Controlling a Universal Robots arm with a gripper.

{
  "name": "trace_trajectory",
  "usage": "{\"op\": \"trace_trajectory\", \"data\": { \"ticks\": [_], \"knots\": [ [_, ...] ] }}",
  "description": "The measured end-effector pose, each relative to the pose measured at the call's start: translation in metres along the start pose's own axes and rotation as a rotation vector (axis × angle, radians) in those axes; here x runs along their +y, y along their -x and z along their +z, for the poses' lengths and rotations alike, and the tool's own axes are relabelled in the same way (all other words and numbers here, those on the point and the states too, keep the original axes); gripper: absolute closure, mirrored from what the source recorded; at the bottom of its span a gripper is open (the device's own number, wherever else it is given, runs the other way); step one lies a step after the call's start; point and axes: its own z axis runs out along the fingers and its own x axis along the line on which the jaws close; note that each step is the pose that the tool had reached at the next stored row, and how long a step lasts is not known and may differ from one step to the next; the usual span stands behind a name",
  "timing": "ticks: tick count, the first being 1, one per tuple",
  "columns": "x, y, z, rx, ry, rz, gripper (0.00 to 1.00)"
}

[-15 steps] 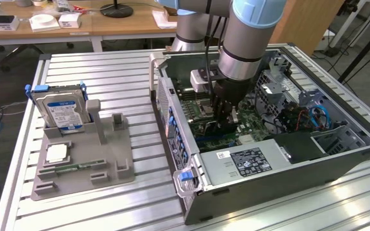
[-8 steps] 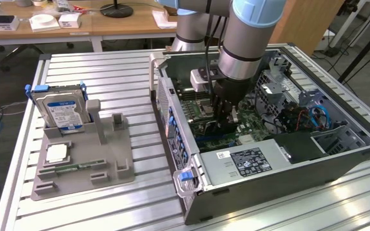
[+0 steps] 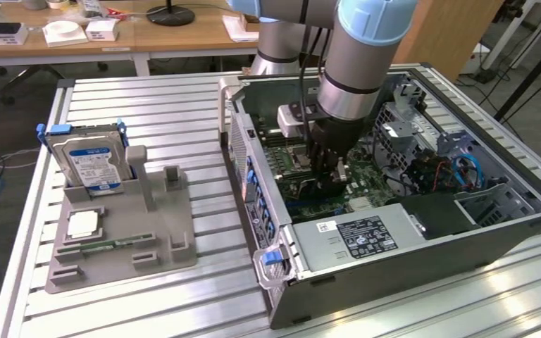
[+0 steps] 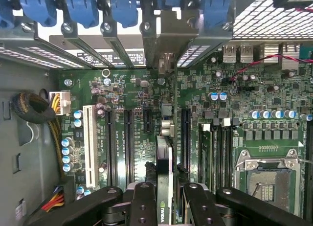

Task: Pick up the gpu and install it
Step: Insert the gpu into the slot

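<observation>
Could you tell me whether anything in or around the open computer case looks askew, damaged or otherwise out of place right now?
Nothing stands out. The tool holds the gpu edge-on over the motherboard inside the case, roughly parallel with the slots. On the grey holder, the hard drive stands upright.

My arm reaches straight down, gripper clamped on a thin card.

I see the grey tubular arm with pale blue joint caps (image 3: 365, 49) coming in from the far side and dropping near vertical, wrist pointed downward. Below it my black two-fingered gripper (image 3: 332, 184) hangs with fingers pointing down. In the wrist view the black fingers (image 4: 142, 204) sit close together, pinching the thin dark circuit card with silver metal bracket (image 4: 164, 152) edge-on between them.
</observation>
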Motion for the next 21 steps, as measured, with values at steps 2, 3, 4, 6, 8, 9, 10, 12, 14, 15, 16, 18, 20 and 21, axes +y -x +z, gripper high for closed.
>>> {"op": "trace_trajectory", "data": {
  "ticks": [2,3,4,6,8,9,10,12,14,15,16,18,20,21],
  "knots": [
    [0.0001,-0.0001,0.0022,-0.0002,0.0001,0.000,0.74],
    [0.0000,0.0000,0.0026,-0.0011,-0.0005,0.000,0.74],
    [0.0000,0.0000,0.0027,-0.0012,-0.0005,0.000,0.74],
    [0.0000,0.0000,0.0027,-0.0011,-0.0004,0.000,0.74],
    [0.0000,0.0001,0.0026,-0.0010,-0.0003,0.000,0.74],
    [0.0000,0.0000,0.0026,-0.0010,-0.0003,0.000,0.74],
    [0.0000,0.0000,0.0026,-0.0010,-0.0003,0.000,0.74],
    [0.0000,0.0000,0.0026,-0.0009,-0.0003,0.000,0.74],
    [0.0000,0.0000,0.0026,-0.0010,-0.0003,0.000,0.74],
    [0.0000,0.0000,0.0026,-0.0010,-0.0003,0.000,0.74],
    [0.0000,0.0000,0.0026,-0.0010,-0.0003,0.000,0.74],
    [0.0001,0.0000,0.0026,-0.0010,-0.0003,0.000,0.74],
    [0.0000,0.0000,0.0026,-0.0010,-0.0003,0.000,0.74],
    [0.0000,0.0000,0.0026,-0.0010,-0.0003,0.000,0.74]
  ]
}}
